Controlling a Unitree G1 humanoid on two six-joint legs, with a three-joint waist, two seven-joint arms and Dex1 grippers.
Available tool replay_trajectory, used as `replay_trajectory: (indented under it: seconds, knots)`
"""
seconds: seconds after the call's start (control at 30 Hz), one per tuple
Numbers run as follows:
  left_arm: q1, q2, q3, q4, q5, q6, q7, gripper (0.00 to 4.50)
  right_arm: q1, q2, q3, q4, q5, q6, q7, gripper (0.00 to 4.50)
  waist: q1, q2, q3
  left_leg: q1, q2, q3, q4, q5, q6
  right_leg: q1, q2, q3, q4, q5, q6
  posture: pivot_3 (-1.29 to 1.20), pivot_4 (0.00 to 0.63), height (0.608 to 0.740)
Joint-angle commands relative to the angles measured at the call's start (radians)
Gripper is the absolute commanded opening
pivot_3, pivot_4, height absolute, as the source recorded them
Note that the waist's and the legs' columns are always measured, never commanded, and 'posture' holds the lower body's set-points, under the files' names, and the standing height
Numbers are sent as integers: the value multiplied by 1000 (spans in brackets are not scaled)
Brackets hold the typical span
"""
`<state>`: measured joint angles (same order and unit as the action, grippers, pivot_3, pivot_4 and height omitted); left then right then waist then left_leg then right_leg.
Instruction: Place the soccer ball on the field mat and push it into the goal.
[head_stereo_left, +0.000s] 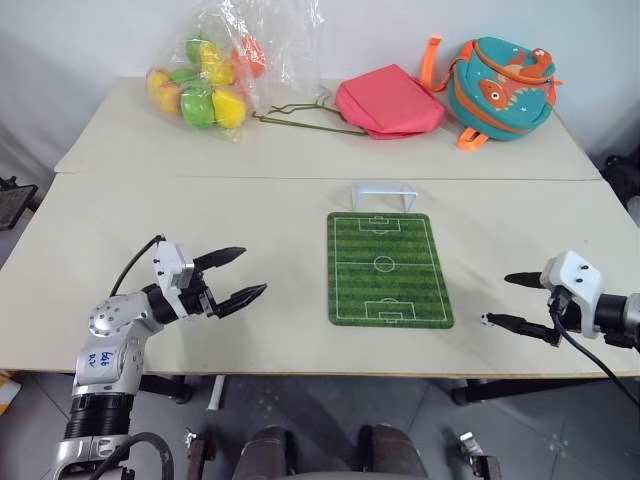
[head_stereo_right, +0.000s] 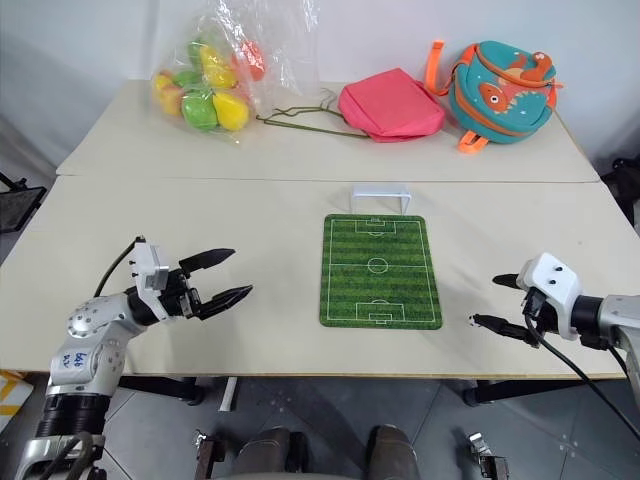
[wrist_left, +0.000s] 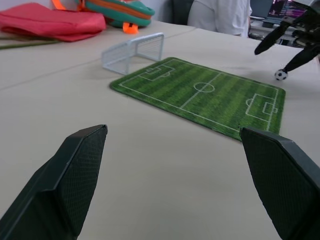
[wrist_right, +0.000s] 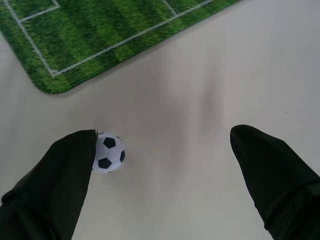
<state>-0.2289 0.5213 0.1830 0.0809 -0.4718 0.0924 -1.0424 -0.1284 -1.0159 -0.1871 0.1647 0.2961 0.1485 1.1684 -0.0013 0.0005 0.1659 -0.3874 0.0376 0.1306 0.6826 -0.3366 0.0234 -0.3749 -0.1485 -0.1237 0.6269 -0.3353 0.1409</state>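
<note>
My right hand (wrist_right: 160, 165) hangs wide open, one finger touching the soccer ball (wrist_right: 108, 152) on the tabletop (head_stereo_left: 250, 210). I should centre it, then pinch gently. My left hand (head_stereo_left: 235, 278) waits wide open, left of the field mat (head_stereo_left: 388, 268).

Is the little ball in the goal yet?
Not yet. Nothing looks done: the soccer ball sits on the table beside the field mat. The open right gripper has one finger at the ball. Still left: placing it on the mat, pushing it into the goal.
</note>
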Motion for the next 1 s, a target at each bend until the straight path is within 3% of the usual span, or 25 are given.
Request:
replay_trajectory:
  seconds: [0.03,0.6,0.7,1.0]
  knots:
    - [23,-4,12,-64,-33,-3,1,4500,-3,-4,21,13,-10,-29,44,4463,1,0,0,0,0,0,0,0,0,0,0,0,0,0,0,0,150,740]
    - [35,5,9,-54,-38,-16,-22,4500,-7,45,62,46,-33,-56,41,4463,-1,-1,1,0,0,-1,1,0,0,1,-1,-1,1,0,0,0,150,740]
    - [34,4,8,-52,-38,-19,-20,4500,2,53,65,39,-30,-58,49,3883,-3,-2,1,0,1,-1,1,0,0,1,0,-2,1,0,0,0,150,740]
    - [40,3,8,-46,-35,-36,-24,4500,0,87,46,44,-30,-96,33,941,-3,-2,1,1,1,-1,1,0,0,1,0,-1,1,0,0,0,150,740]
